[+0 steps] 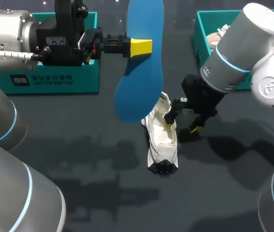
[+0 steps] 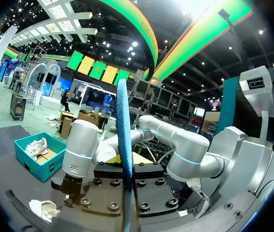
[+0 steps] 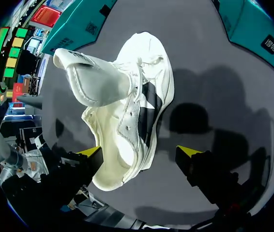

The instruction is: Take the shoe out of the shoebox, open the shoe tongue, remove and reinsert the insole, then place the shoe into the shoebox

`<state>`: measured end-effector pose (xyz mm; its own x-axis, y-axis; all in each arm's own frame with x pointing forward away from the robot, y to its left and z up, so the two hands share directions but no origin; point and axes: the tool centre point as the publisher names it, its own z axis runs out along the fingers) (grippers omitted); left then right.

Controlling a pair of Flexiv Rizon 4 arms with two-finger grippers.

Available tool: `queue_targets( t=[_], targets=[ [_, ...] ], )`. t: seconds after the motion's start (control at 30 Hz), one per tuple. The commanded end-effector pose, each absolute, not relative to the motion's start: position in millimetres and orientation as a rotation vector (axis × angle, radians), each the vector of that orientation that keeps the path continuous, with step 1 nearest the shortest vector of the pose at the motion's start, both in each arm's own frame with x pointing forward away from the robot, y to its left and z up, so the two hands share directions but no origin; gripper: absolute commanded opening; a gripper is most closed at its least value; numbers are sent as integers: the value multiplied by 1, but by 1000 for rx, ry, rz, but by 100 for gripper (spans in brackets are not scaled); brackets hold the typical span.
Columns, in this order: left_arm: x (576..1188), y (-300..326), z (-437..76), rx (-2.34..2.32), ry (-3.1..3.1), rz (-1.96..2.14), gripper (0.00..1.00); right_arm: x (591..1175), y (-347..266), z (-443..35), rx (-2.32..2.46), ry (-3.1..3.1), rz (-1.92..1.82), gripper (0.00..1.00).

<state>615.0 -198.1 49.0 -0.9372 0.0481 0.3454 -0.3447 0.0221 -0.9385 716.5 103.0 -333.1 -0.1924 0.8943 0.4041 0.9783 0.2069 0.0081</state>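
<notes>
My left gripper (image 1: 142, 47) hangs high over the table, shut on a blue insole (image 1: 139, 77) near its middle. In the left wrist view the insole (image 2: 124, 159) shows edge-on, straight ahead. The white shoe (image 1: 162, 140) lies on the dark table below the insole, its tongue (image 3: 88, 77) pulled up and open. My right gripper (image 1: 181, 128) stands open just right of the shoe, one yellow tip against its upper. In the right wrist view the shoe (image 3: 127, 121) lies ahead of the open right gripper (image 3: 141, 154), its near end beside one finger (image 3: 91, 153).
A teal shoebox (image 1: 54, 79) stands at the back left, behind my left arm. A second teal box (image 1: 202, 36) at the back right holds another light shoe (image 1: 217, 36). Dark bare table (image 1: 103, 193) lies in front of the shoe.
</notes>
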Motion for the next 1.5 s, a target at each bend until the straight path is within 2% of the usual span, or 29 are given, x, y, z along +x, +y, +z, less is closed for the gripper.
queue_targets(
  t=[0.03, 0.23, 0.3, 0.57, 0.8, 0.9, 1.27, 1.5],
  targets=[
    [615, -199, 49, 305, -2022, 1994, 0, 714, 101, -330, -1730, -2160, -486, 100],
    [615, -199, 49, 305, -2022, 1994, 0, 718, 70, -276, -1528, -1845, -764, 100],
    [615, -199, 49, 305, -2022, 1994, 0, 713, 73, -260, -1465, -1866, -744, 100],
    [626, -194, 59, 205, -2105, 2101, 0, 713, 73, -260, -1465, -1866, -744, 100],
    [640, -191, 75, -215, -2252, 2356, 0, 723, 65, -251, -1373, -1704, -802, 100],
    [647, -199, 65, -667, -2540, 2469, 0, 732, 56, -238, -1204, -1593, -934, 100],
    [647, -199, 65, -667, -2540, 2469, 0, 733, 56, -233, -1209, -1613, -938, 100],
    [656, -208, 49, -1239, -2683, 2442, 0, 755, 50, -191, -1205, -1484, -1008, 100]
  ],
)
